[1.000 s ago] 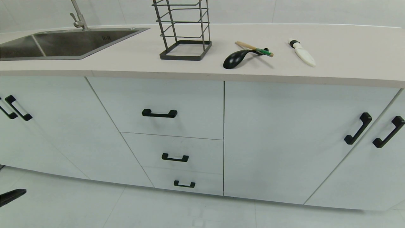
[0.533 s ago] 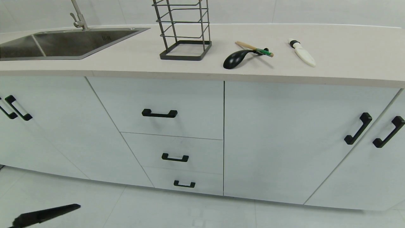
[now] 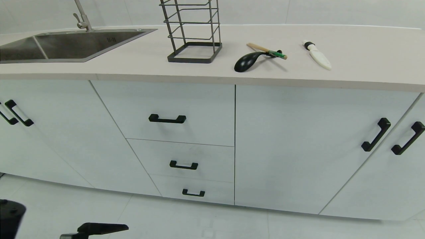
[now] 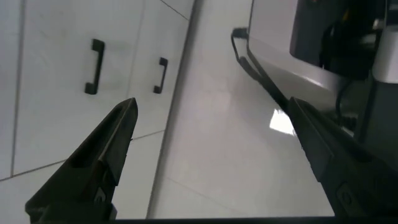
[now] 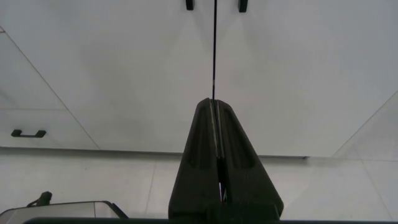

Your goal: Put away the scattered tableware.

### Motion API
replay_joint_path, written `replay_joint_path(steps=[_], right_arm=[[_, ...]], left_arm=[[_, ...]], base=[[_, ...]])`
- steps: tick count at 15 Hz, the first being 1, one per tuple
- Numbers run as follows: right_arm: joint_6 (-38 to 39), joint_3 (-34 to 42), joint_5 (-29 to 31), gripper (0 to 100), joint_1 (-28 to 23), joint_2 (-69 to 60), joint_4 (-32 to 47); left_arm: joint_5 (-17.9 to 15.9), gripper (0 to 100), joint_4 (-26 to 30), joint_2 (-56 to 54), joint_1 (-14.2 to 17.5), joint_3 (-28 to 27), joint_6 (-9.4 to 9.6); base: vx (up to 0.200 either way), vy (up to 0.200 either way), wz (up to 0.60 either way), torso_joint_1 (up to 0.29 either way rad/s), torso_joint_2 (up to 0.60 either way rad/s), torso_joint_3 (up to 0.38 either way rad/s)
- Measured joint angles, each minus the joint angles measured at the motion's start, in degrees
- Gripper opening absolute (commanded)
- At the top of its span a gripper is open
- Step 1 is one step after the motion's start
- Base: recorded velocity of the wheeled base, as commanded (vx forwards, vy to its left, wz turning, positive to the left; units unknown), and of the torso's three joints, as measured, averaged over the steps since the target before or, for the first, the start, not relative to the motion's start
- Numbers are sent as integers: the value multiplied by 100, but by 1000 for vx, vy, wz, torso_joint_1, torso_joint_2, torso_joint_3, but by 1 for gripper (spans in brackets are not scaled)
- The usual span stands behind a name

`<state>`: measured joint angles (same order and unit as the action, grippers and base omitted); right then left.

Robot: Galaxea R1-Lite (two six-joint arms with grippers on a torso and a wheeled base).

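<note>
Left end effector (image 4: 211,134) hangs released; right end effector (image 5: 213,109) is clenched empty.

Wire rack (image 3: 192,33): upper tiers cut off by the head view's top edge, likewise the faucet (image 3: 81,16) above its lever; the sink (image 3: 66,44) runs out past the left edge. Black spoon (image 3: 247,61): handle end partly hidden under the chopsticks (image 3: 267,50) lying across it; one stick or a pair, too small to tell. Left gripper (image 4: 211,102) and right gripper (image 5: 216,102): finger bases cut off by the bottom edges of their wrist views
</note>
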<state>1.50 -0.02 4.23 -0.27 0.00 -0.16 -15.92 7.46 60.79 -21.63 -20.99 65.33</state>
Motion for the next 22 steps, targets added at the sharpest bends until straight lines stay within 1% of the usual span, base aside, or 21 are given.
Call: replay_joint_path(steps=[1, 2, 3, 5, 8, 9, 10, 11, 12, 13, 15, 16, 17, 22], right_arm=[[0, 0, 0, 0, 0, -2, 0], [0, 0, 0, 0, 0, -2, 0], [-2, -5, 0, 0, 0, -2, 0], [0, -2, 0, 0, 0, -2, 0], [0, 0, 0, 0, 0, -2, 0], [0, 0, 0, 0, 0, -2, 2], [0, 0, 0, 0, 0, -2, 0], [-2, 0, 0, 0, 0, -2, 0], [-2, 0, 0, 0, 0, -2, 0], [-2, 0, 0, 0, 0, -2, 0], [-2, -5, 0, 0, 0, -2, 0], [0, -5, 0, 0, 0, -2, 2], [0, -5, -2, 0, 0, -2, 2], [-2, 0, 0, 0, 0, -2, 0]], left_arm=[[106, 100, -21, 243, -12, -20, 165], [180, 100, -44, 511, -22, -78, 255], [224, 100, -76, 739, -34, -146, 327], [260, 100, -347, 1203, -56, -240, 411], [471, 100, -1370, 2157, -80, -375, 444], [572, 100, -1515, 2391, -80, -422, 397], [700, 100, -1582, 2553, -80, -439, 241], [755, 100, -1668, 2653, -78, -450, 167], [829, 100, -1907, 2765, -78, -455, 61], [941, 100, -2153, 2878, -78, -461, -84], [1026, 100, -2604, 3123, -78, -461, -238], [1046, 100, -2809, 3278, -78, -461, -271], [1053, 100, -2896, 3405, -78, -461, -282], [1113, 100, -3767, 4166, -67, -662, -240]], base=[[0, 0, 0, 0, 0, 0], [0, 0, 0, 0, 0, 0], [0, 0, 0, 0, 0, 0], [0, 0, 0, 0, 0, 0], [0, 0, 0, 0, 0, 0], [0, 0, 0, 0, 0, 0], [0, 0, 0, 0, 0, 0], [0, 0, 0, 0, 0, 0], [0, 0, 0, 0, 0, 0], [0, 0, 0, 0, 0, 0], [0, 0, 0, 0, 0, 0], [0, 0, 0, 0, 0, 0], [0, 0, 0, 0, 0, 0], [0, 0, 0, 0, 0, 0]])
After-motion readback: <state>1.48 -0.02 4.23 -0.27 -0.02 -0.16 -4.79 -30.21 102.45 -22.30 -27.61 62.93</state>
